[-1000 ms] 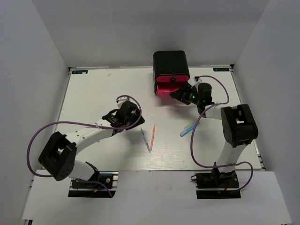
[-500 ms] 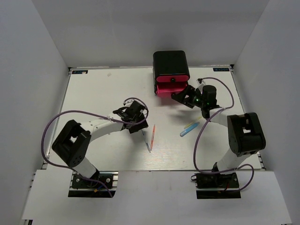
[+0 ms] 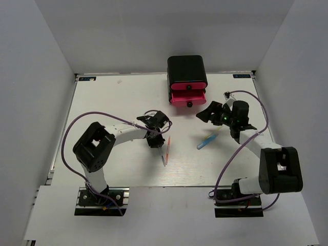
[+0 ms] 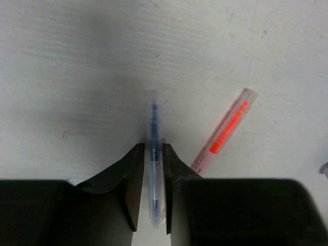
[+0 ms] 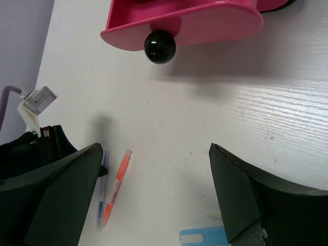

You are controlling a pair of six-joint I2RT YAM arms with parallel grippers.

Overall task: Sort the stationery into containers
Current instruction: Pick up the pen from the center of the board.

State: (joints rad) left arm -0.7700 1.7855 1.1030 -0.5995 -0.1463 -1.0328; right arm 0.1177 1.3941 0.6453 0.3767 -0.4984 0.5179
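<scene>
In the left wrist view a finger (image 4: 230,205) of the left gripper (image 4: 152,149) is covering the near end of the red pen (image 4: 225,130), and the tip of the clear blue-ink pen (image 4: 153,120) between the fingers is blurring out. In the right wrist view the pink drawer (image 5: 205,23) is being cropped at the top, the light-blue marker (image 5: 205,237) at the bottom. From above, the left gripper is covering that pen's end toward the counter's far edge.
</scene>
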